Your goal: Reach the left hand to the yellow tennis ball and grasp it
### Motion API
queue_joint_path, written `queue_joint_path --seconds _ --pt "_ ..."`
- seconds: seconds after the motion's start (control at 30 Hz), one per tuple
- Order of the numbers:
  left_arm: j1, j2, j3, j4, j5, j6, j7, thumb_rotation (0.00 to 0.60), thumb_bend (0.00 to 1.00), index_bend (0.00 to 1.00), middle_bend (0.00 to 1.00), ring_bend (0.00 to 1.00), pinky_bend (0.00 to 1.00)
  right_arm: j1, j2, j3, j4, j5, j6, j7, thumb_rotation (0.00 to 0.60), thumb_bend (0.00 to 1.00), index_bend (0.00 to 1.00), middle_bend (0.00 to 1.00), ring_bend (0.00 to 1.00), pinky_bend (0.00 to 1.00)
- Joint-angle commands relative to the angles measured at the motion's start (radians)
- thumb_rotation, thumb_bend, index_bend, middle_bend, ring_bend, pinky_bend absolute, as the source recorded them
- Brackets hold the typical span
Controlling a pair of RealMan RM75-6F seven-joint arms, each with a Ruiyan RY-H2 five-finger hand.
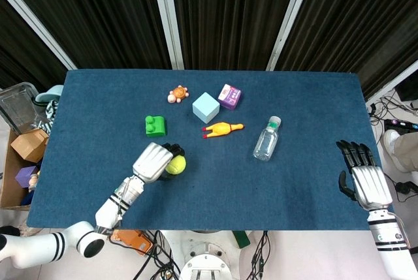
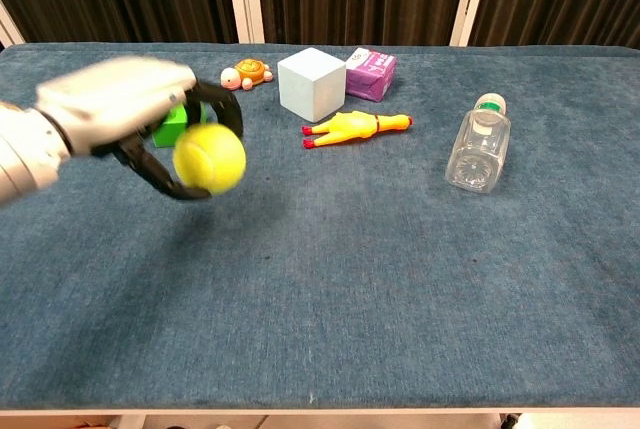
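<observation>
Left robot hand (image 2: 120, 109) grips yellow tennis ball (image 2: 209, 159) above the table.

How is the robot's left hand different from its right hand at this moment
The left hand grips the yellow tennis ball, its dark fingers curled around it; the right hand holds nothing, its fingers straight and apart. The left hand is over the blue table, near the green block; the right hand sits at the table's right edge. Both have silver backs and black fingers.
</observation>
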Motion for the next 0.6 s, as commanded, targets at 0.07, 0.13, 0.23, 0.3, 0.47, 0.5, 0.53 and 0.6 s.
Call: queue_joint_path --seconds 0.07,0.13,0.23,0.3,0.47,0.5,0.53,0.6 --pt "0.002 0.139 -0.055 -0.152 -0.007 0.047 0.091 0.600 0.29 0.60 0.62 0.56 0.79 0.001 0.000 0.000 0.000 0.001 -0.002 -0.002 0.600 0.85 0.01 0.12 0.10 0.07" --pt "0.007 0.205 -0.081 -0.225 -0.008 0.072 0.124 0.600 0.28 0.60 0.62 0.56 0.79 0.001 -0.001 -0.001 -0.002 -0.001 -0.002 -0.005 0.600 0.85 0.01 0.12 0.10 0.07" --pt "0.015 0.285 -0.116 -0.308 -0.012 0.110 0.160 0.600 0.28 0.60 0.62 0.56 0.79 0.001 -0.003 -0.003 -0.004 -0.005 0.001 -0.011 0.600 0.85 0.01 0.12 0.10 0.07" --pt "0.022 0.326 -0.135 -0.349 -0.021 0.127 0.171 0.600 0.28 0.60 0.62 0.56 0.79 0.000 -0.003 -0.004 -0.005 -0.007 0.002 -0.012 0.600 0.85 0.01 0.12 0.10 0.07" --pt "0.046 0.421 -0.172 -0.418 -0.038 0.178 0.169 0.600 0.28 0.60 0.62 0.56 0.79 0.000 -0.003 -0.003 -0.005 0.000 -0.001 -0.009 0.600 0.85 0.01 0.12 0.10 0.07" --pt "0.052 0.433 -0.175 -0.424 -0.040 0.189 0.162 0.600 0.28 0.60 0.62 0.56 0.79 0.001 -0.002 -0.003 -0.005 0.000 -0.001 -0.009 0.600 0.85 0.01 0.12 0.10 0.07" --pt "0.059 0.446 -0.178 -0.429 -0.042 0.201 0.151 0.600 0.28 0.60 0.62 0.56 0.79 0.001 -0.002 -0.002 -0.005 0.000 -0.001 -0.009 0.600 0.85 0.01 0.12 0.10 0.07" --pt "0.068 0.464 -0.178 -0.429 -0.045 0.212 0.135 0.600 0.28 0.60 0.62 0.56 0.79 0.001 -0.003 -0.002 -0.005 0.000 0.000 -0.009 0.600 0.85 0.01 0.12 0.10 0.07"
